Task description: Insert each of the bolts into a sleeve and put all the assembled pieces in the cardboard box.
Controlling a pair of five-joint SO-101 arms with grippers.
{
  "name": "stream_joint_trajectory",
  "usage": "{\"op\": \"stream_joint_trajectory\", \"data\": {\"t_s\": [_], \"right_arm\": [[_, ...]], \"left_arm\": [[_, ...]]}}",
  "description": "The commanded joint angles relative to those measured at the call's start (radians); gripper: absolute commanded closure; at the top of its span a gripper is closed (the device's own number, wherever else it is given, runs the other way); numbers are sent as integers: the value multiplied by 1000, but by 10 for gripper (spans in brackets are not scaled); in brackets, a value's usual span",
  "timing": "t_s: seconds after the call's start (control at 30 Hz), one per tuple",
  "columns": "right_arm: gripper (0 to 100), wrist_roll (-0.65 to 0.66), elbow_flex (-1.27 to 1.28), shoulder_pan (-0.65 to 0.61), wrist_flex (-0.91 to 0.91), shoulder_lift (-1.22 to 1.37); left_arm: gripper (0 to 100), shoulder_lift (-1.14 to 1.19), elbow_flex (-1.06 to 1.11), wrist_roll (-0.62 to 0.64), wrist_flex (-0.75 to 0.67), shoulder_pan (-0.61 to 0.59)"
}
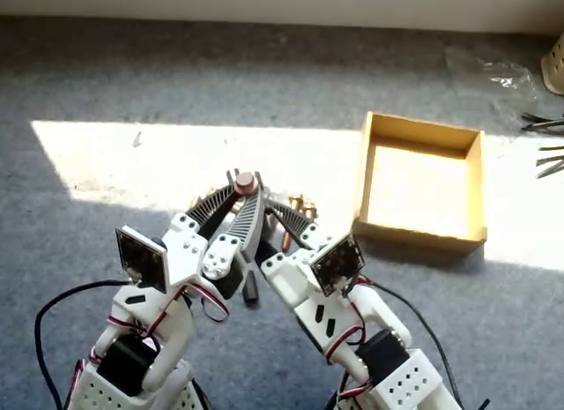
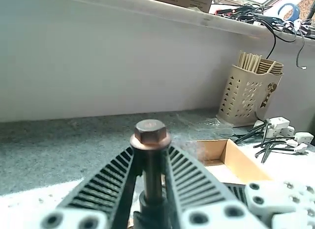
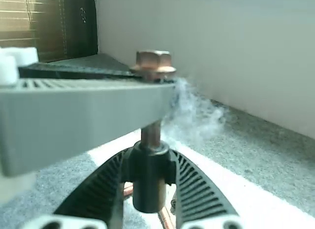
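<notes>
Copper bolt (image 2: 150, 135): left claw (image 2: 150, 152); sleeve (image 3: 149, 179): right claw (image 3: 150, 157).

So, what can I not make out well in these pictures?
Loose bolts: high view, the right gripper covers part of them, so their count is unclear.
Sleeve: left wrist view, the lower edge cuts it off.
Bolt shank: right wrist view, a finger of the left gripper crosses it.
</notes>
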Motion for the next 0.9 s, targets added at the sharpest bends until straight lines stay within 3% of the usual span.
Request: {"op": "stream_joint_trajectory", "data": {"t_s": [0.0, 0.57, 0.73, 0.87], "right_arm": [[994, -15, -68, 25, -5, -25], [994, -58, -93, 73, -4, -25], [994, -58, -93, 74, -4, -25], [994, -58, -93, 74, -4, -25]], "left_arm": [[994, -13, -1, 25, 2, 4], [988, -13, 47, 18, 2, 12], [877, -13, 53, 18, 2, 10], [858, -13, 53, 18, 2, 10]]}}
